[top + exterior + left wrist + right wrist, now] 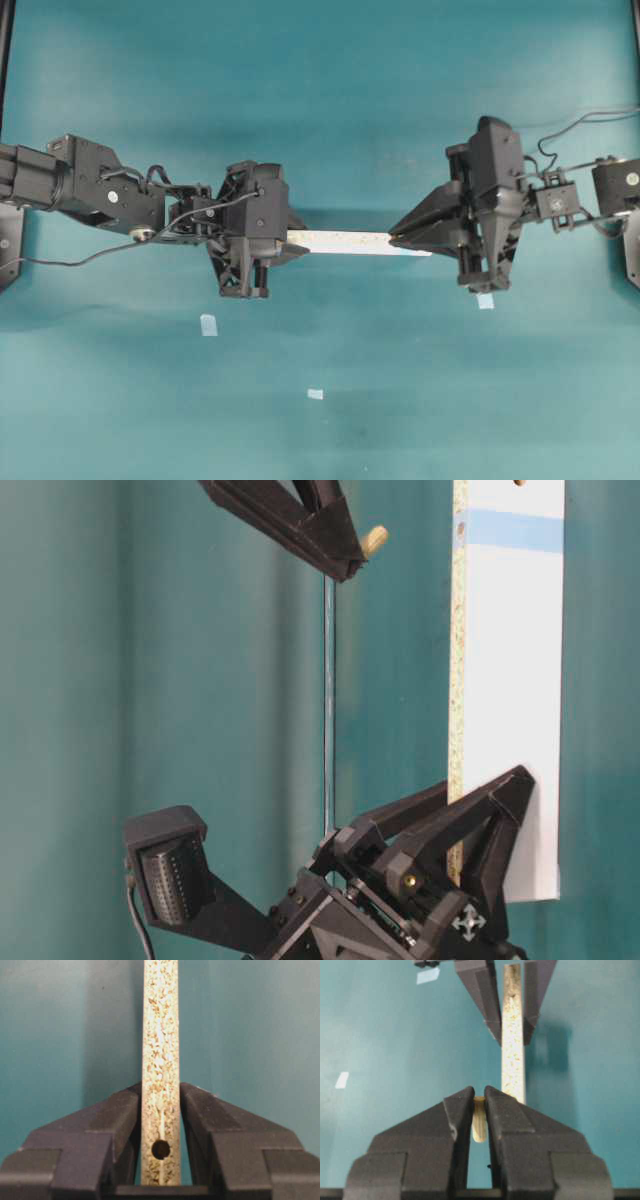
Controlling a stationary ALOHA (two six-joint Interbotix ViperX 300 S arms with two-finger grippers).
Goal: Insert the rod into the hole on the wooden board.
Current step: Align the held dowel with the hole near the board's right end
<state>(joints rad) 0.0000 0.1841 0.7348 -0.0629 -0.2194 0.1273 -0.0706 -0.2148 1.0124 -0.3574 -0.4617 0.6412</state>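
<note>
Rod (479, 1125): short cream dowel, clenched in the R pincer (479, 1102), which has it between the pads. In table-level view the rod tip (375, 541) pokes out past the R pincer (350, 555), apart from the wooden board (510, 710); a clear gap of teal between tip and board edge.

Board: L pincer (160, 1125) grasps it, pads on both faces, board held on edge above the table (320, 100). Long axis runs arm to arm in overhead view, from the L pincer (290, 245) toward the R pincer (400, 240). Speckled chipboard edge (160, 1035) faces the L wrist cam, with a dark hole (160, 1149) sitting between the L pads. No blue by that one, so prob. not the target.

Target hole (519, 483): in the speckled chipboard edge, at the light-blue band (515, 530), at the board end away from the L grip, i.e. the R arm's end.

Key relation: rod sits off the board's speckled edge, near the blue-band end, tip angled toward it, hole across the gap from the tip. L arm is the nearer one. My read: next needs the rod's axis squared to the edge and moved in to the hole.

Loose pale-blue tape squares (208, 324) on table. Writing/brands: none legible.
</note>
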